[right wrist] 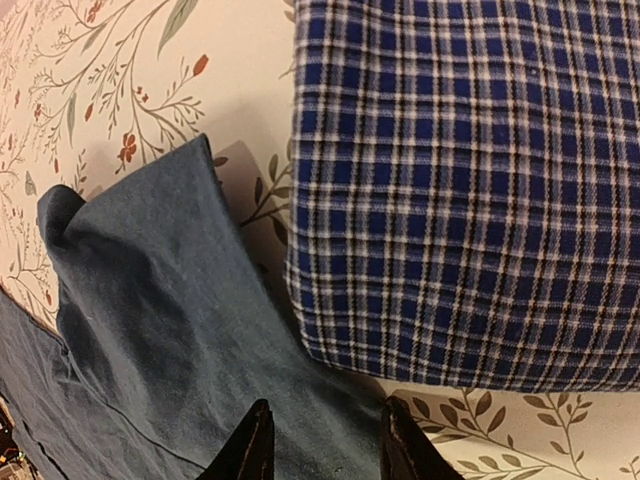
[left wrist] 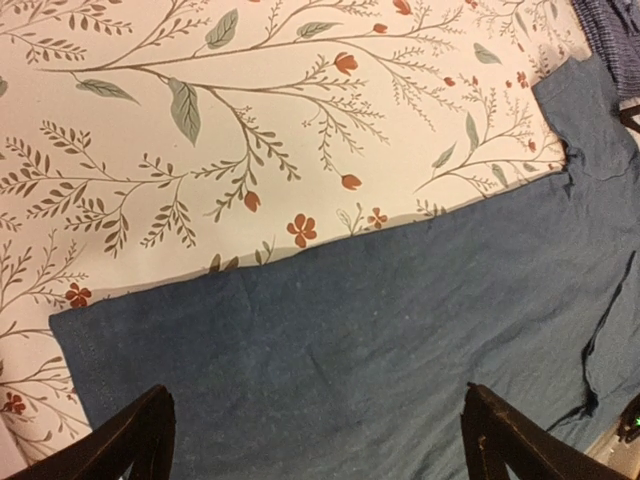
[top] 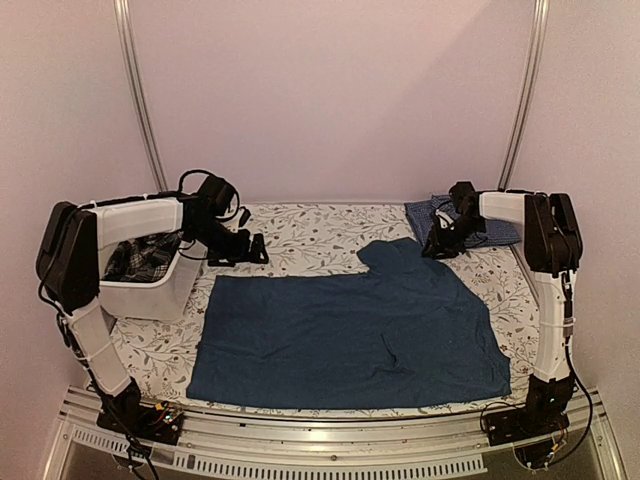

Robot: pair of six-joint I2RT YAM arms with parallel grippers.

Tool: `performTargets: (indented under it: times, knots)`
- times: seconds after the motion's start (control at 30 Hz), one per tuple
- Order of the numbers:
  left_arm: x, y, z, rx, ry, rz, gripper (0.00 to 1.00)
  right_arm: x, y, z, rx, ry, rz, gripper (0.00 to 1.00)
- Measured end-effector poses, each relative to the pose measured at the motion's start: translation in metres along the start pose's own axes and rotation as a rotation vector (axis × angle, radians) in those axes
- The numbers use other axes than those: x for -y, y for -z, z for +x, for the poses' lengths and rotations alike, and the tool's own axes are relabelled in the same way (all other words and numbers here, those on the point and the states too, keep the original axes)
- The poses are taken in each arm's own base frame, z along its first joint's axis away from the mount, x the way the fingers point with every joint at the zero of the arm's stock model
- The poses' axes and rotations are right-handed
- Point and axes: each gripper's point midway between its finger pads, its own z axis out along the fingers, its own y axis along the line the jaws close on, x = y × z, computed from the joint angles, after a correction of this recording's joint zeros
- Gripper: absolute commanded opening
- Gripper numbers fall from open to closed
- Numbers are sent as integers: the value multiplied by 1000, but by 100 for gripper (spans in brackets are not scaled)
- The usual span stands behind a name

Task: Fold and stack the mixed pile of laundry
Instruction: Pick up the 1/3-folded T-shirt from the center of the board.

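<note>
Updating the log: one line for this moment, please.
T-shirt: spread | shirt: folded, far right | plaid: in tub | left hand: open | right hand: at sleeve, grip unclear

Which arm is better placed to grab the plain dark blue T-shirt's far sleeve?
Right. The right gripper hovers over the sleeve beside the folded blue-and-white checked shirt; the left gripper hangs by the white plastic tub.

White link housings and black joint blocks are being shown on the left arm (top: 95,335) and the right arm (top: 552,320). Black cables are being run along both. Dark, tapered fingers are being shown on the left gripper (left wrist: 315,430) and right gripper (right wrist: 325,445).
</note>
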Motion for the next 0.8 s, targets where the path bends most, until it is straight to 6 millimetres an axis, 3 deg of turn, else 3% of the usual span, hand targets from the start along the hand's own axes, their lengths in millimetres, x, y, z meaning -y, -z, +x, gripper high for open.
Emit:
performTargets:
  times: [0.13,0.2,0.33,0.67,0.8]
  knots:
    - [-3,-3,1,-8,6,-5,100,0,-3,-6,6,14,9,41]
    - [-5,-5,1,-11,9,-7,100,-1,-6,-10,10,25,6,48]
    - [-7,-5,0,-11,14,-10,100,-4,-8,-17,21,40,21,49]
    - [-16,-8,-3,-13,27,-19,100,-17,-17,-22,20,76,-31,32]
    - [-25,-8,-5,-11,46,-24,100,-26,-21,-19,8,82,-70,15]
